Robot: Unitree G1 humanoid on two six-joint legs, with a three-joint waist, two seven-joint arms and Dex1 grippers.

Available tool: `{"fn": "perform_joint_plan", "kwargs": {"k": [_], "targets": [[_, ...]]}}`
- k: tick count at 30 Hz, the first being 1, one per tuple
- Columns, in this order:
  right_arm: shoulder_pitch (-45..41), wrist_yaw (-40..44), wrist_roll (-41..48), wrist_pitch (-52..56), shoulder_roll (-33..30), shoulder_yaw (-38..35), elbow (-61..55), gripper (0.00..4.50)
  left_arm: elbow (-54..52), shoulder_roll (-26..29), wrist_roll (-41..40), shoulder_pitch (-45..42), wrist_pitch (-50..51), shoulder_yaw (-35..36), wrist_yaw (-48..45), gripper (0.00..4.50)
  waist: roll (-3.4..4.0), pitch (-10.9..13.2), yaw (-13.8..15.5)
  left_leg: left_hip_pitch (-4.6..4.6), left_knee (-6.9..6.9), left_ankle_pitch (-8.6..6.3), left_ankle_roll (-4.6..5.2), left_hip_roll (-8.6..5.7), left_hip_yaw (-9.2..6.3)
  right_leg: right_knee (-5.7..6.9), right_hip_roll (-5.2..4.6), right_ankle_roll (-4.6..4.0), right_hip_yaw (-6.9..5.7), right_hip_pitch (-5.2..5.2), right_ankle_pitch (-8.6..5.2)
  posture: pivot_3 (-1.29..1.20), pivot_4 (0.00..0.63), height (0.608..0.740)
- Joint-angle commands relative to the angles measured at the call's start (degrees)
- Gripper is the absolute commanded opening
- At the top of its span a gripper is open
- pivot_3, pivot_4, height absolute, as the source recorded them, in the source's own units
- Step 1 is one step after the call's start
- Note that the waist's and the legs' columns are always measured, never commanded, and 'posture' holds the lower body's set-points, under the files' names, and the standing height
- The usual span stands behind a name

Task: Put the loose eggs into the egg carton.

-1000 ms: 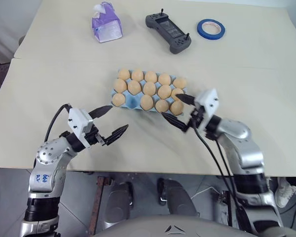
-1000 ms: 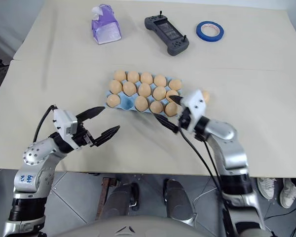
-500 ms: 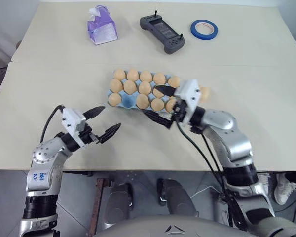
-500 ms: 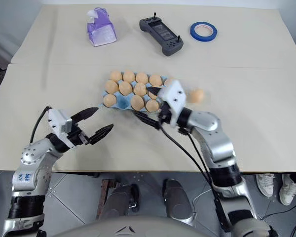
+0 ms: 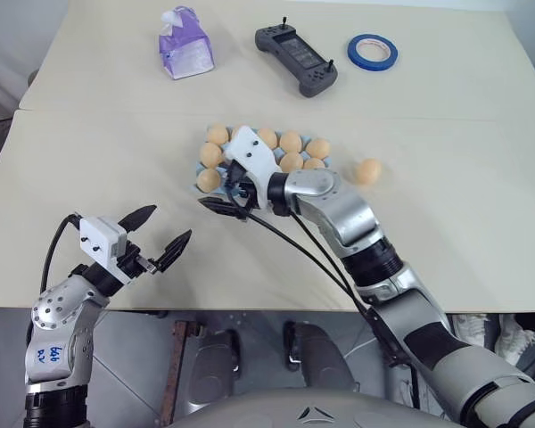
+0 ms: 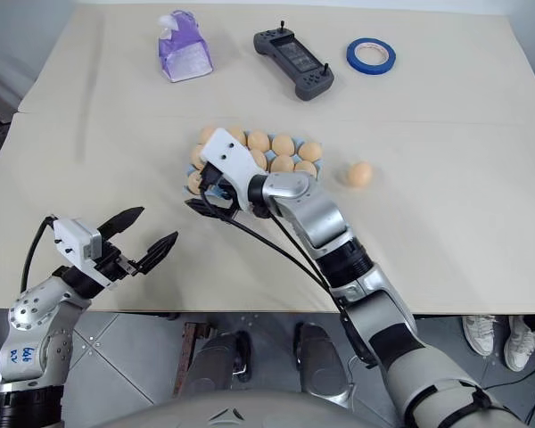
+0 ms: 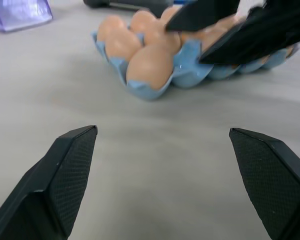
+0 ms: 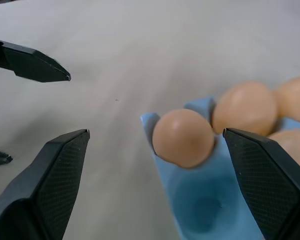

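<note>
Your right claw (image 5: 225,191) hangs over the near left corner of the carton (image 7: 190,65), fingers spread wide and holding nothing. In its wrist view the two fingers straddle the corner of the blue tray: one egg (image 8: 183,137) sits in the corner cup, and the cup just beside it, on the near row, lies bare and blue. The right arm reaches across the carton from the right, so it hides a good part of the tray in the head views.

Your left claw (image 5: 156,236) hovers above the surface (image 5: 89,160) near its front edge, well to the left of the carton and apart from it. Its fingers are also wide apart and empty. Its wrist view looks level across the surface at the carton's left end, with the right claw's black fingers (image 7: 250,35) just above the eggs there.

The carton sits mid-surface, nearly full of tan eggs. One loose egg (image 5: 368,171) lies on the surface to the right of the carton, near it but not touching, and clear of both claws.

At the far side of the surface you have a purple tissue pack (image 5: 186,43) on the left, a grey controller (image 5: 300,60) in the middle and a roll of blue tape (image 5: 373,52) to its right.
</note>
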Motion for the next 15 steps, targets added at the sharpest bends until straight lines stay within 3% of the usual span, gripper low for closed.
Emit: {"fn": "perform_joint_plan", "kwargs": {"k": [1, 3, 7, 10, 15], "targets": [[-3.3, -2.1, -0.9, -0.1, 3.5, -0.6, 4.0, 4.47, -3.0, -0.3, -0.9, 0.8, -0.2, 0.2, 0.7, 4.50, -0.01, 0.0, -0.2, -0.11, 0.01, 0.00, 0.00, 0.00, 0.01, 0.05, 0.00, 0.00, 0.00, -0.14, 0.00, 0.00, 0.150, 0.740], [-4.8, -3.0, -1.2, -0.5, 5.2, -1.2, 6.8, 4.47, -3.5, -0.5, -1.1, 1.0, 0.0, 0.2, 0.8, 4.50, -0.01, 0.0, -0.2, -0.53, 0.13, 0.02, 0.00, 0.00, 0.05, 0.38, 0.00, 0.00, 0.01, -0.68, 0.00, 0.00, 0.150, 0.740], [-6.3, -3.4, -1.6, -0.7, 6.4, -2.0, 9.8, 4.47, -4.1, -0.6, -1.0, 1.5, 0.1, 0.2, 1.0, 4.50, -0.01, 0.0, -0.2, -0.58, 0.14, 0.01, -0.01, 0.01, 0.06, 0.44, 0.01, 0.00, -0.04, -0.73, 0.00, 0.00, 0.150, 0.740], [-7.6, -3.0, -2.3, -1.5, 6.6, -1.9, 11.7, 3.86, -4.8, -0.7, -1.1, 2.1, 0.1, 0.3, 1.3, 4.50, -0.02, 0.0, -0.2, -0.58, 0.23, -0.01, 0.02, -0.01, 0.08, 0.39, -0.01, 0.00, -0.02, -0.68, 0.00, 0.00, 0.150, 0.740], [-7.6, -0.6, -3.9, -2.6, 5.4, -0.2, 11.0, 2.17, -5.3, -0.7, -1.3, 2.5, 0.0, 0.5, 1.7, 4.50, -0.02, 0.0, -0.3, -0.57, 0.23, 0.01, 0.02, 0.01, 0.08, 0.43, -0.01, 0.00, -0.02, -0.69, 0.00, 0.00, 0.150, 0.740]]}}
